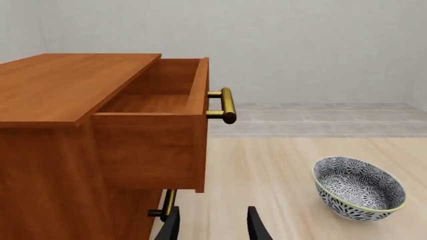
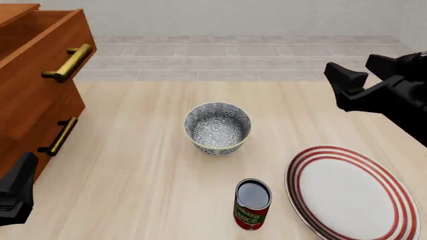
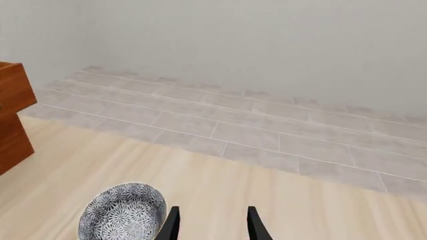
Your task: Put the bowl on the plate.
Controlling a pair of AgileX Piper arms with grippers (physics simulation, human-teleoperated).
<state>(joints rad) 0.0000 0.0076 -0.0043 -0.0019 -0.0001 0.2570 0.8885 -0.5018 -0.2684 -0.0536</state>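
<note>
The bowl (image 2: 217, 127), white with a dense blue-grey pattern and a pale rim, stands upright in the middle of the table. It also shows in the left wrist view as the bowl (image 1: 359, 188) and in the right wrist view as the bowl (image 3: 123, 212). The white plate (image 2: 353, 192) with red rings lies at the near right, apart from the bowl. My right gripper (image 2: 353, 75) hovers open above the far right, right of the bowl; its fingers (image 3: 171, 223) hold nothing. My left gripper (image 2: 17, 192) sits at the near left by the cabinet, open and with nothing in it, fingers (image 1: 169, 226) apart.
A wooden cabinet (image 2: 33, 85) fills the left side, its top drawer (image 1: 157, 100) pulled open with a brass handle (image 1: 227, 105). A second brass handle (image 2: 60, 136) is below it. A red can (image 2: 252, 204) stands near the front, between the bowl and the plate.
</note>
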